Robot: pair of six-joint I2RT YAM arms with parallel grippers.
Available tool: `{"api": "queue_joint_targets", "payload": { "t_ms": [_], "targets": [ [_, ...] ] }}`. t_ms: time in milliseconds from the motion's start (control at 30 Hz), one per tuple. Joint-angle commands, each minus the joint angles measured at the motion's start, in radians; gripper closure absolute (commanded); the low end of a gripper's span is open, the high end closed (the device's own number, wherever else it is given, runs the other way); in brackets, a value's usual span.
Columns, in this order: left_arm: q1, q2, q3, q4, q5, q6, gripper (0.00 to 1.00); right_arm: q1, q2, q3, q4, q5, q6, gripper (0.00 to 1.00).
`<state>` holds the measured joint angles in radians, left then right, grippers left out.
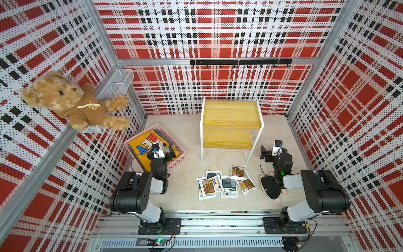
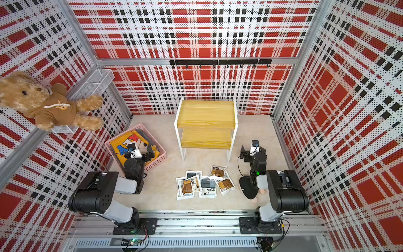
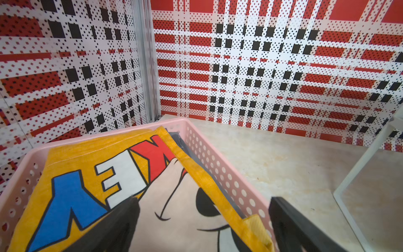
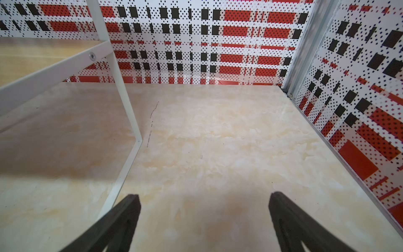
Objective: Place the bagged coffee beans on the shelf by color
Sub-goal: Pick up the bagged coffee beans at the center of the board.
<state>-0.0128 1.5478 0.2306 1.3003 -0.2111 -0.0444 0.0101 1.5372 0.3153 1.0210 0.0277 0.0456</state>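
Observation:
Several bagged coffee beans pouches [image 1: 224, 184] [image 2: 201, 184] lie in an overlapping pile on the floor in front of the shelf. Some carry brown-orange panels [image 1: 238, 171], others dark grey panels [image 1: 229, 182]. The shelf [image 1: 231, 113] [image 2: 206, 113] stands behind them with both wooden boards bare; its white leg [image 4: 125, 102] shows in the right wrist view. My left gripper [image 1: 162, 152] [image 3: 204, 200] hangs open over the pink basket, holding nothing. To the right of the shelf, my right gripper [image 1: 273, 150] [image 4: 204, 195] is open above bare floor.
The pink lattice basket [image 1: 182, 152] [image 3: 197, 131] holds a folded yellow cartoon cloth [image 1: 139, 144] [image 3: 87, 152]. A teddy bear [image 1: 72, 102] and a white wire basket [image 1: 117, 83] sit on the left wall. A black hook rail [image 1: 239, 62] runs along the back wall. A black plush [image 1: 270, 187] lies by the right arm.

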Motion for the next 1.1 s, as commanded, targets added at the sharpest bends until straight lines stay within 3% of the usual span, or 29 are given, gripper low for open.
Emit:
{"api": "queue_joint_targets", "payload": {
  "t_ms": [0, 700, 800, 933, 1067],
  "targets": [
    [-0.012, 0.004, 0.004, 0.004, -0.022, 0.01, 0.01, 0.002, 0.001, 0.016, -0.002, 0.013, 0.008, 0.0],
    [-0.006, 0.003, 0.005, 0.003, -0.014, 0.008, 0.01, 0.003, 0.001, 0.017, -0.003, 0.013, 0.008, 0.0],
    [-0.003, -0.042, 0.046, -0.103, -0.062, -0.018, 0.01, 0.005, -0.006, 0.017, -0.002, 0.037, 0.017, 0.0],
    [-0.006, -0.16, 0.111, -0.357, -0.112, -0.081, 0.01, 0.003, -0.143, 0.126, -0.315, 0.206, 0.088, 0.0],
    [-0.002, -0.312, 0.198, -0.697, -0.191, -0.285, 0.01, -0.012, -0.284, 0.297, -0.742, 0.255, 0.225, 0.0]
  ]
}}
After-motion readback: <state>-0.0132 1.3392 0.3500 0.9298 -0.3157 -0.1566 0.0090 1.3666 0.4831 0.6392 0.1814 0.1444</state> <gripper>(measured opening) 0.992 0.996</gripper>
